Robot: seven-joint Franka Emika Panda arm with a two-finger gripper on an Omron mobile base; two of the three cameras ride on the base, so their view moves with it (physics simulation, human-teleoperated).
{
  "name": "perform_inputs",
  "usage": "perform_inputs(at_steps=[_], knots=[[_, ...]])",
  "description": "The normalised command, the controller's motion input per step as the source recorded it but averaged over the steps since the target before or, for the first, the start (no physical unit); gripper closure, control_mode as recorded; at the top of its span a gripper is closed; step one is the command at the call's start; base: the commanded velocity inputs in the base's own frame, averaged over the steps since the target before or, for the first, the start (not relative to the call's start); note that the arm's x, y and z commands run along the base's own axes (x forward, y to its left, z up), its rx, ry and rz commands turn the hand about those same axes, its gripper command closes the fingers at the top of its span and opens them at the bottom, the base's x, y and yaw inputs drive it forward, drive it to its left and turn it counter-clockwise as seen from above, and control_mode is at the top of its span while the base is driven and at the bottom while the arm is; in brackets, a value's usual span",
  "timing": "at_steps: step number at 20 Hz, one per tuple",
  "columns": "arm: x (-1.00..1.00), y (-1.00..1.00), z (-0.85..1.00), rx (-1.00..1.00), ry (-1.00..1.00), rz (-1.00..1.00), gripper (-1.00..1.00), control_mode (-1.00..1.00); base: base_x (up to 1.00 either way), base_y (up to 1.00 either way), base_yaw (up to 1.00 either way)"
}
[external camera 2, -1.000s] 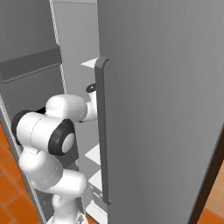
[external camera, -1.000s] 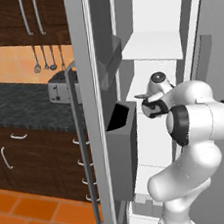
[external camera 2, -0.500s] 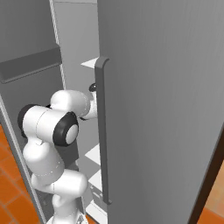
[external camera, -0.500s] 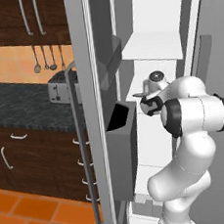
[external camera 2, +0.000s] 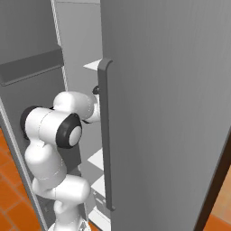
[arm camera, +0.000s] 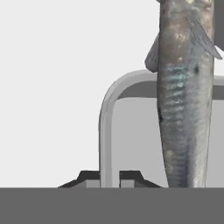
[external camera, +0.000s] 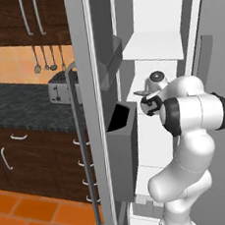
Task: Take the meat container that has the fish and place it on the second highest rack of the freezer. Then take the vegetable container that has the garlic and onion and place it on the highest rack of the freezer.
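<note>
The hand view looks down on the meat container (arm camera: 106,122), a grey metal tray with a rounded corner, against a white surface. The long grey-brown fish (arm camera: 183,96) lies in it on the right. My gripper (arm camera: 110,177) is shut on the tray's rim, one dark fingertip on each side. From the left base view, the gripper (external camera: 146,93) reaches into the open freezer (external camera: 193,26) and holds the thin tray edge (external camera: 138,93) level below a white shelf (external camera: 156,45). Whether the tray rests on a shelf I cannot tell.
The left freezer door (external camera: 89,87), with dark bins (external camera: 122,133), stands open close to my arm's left. The right door (external camera 2: 167,113) and its handle (external camera 2: 104,135) press close on the other side. A toaster (external camera: 62,88) sits on the dark counter (external camera: 19,105).
The elbow has shifted a little while the hand stays inside the freezer. The tray edge sits slightly higher than a second ago. The grip is unchanged.
</note>
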Motion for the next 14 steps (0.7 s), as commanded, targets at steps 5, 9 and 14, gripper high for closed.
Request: perform_inputs(at_steps=[5, 9, 14], knots=[[0.00, 0.00, 0.00, 0.00, 0.00, 0.00, -1.00, -1.00, 0.00, 0.00, 0.00], [0.00, 0.00, 0.00, 0.00, 0.00, 0.00, -1.00, -1.00, 0.00, 0.00, 0.00], [-0.44, 0.00, 0.05, 0.00, -0.01, 0.01, -1.00, -1.00, 0.00, 0.00, 0.00]])
